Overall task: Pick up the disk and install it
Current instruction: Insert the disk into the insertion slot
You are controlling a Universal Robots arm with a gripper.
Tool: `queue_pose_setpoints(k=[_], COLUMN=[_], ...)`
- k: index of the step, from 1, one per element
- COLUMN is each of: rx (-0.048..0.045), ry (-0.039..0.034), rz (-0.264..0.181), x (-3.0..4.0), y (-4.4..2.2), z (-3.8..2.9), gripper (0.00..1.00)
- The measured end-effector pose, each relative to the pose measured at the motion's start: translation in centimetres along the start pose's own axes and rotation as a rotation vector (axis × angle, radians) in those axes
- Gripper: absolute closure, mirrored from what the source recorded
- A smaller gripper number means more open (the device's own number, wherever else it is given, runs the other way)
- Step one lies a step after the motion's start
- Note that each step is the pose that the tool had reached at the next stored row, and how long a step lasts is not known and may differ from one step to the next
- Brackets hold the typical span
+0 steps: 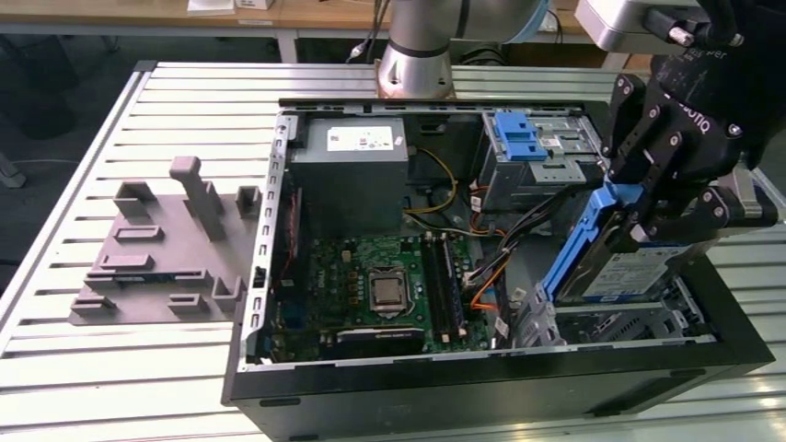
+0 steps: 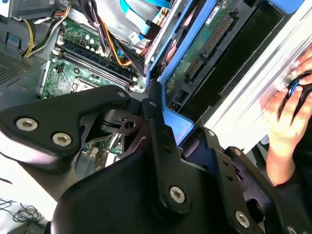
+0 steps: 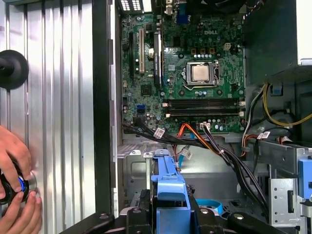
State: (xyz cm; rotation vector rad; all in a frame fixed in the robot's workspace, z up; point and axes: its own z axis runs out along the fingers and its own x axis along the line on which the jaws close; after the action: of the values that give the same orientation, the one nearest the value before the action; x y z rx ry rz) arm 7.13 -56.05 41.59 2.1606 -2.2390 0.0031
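Above the open computer case (image 1: 491,387), your gripper (image 1: 639,216) is holding the disk (image 1: 614,262) upright, its jaws pinching the blue frame.

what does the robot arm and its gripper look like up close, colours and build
In the exterior view the arm is a silver-grey tube with a light-blue joint cap near its base. The gripper is matte black, built of flat linked plates joined by pivot pins, with white lettering on one side. In the second wrist view those plates carry shiny silver screw heads and round pivots.
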Motion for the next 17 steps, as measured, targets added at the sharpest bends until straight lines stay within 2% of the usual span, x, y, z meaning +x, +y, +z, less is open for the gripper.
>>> queue_pose_setpoints(k=[17], rx=[-0.0012], ry=[-0.0001], rz=[0.000], x=[-0.05], y=[-0.57], z=[1.43], gripper=[0.64])
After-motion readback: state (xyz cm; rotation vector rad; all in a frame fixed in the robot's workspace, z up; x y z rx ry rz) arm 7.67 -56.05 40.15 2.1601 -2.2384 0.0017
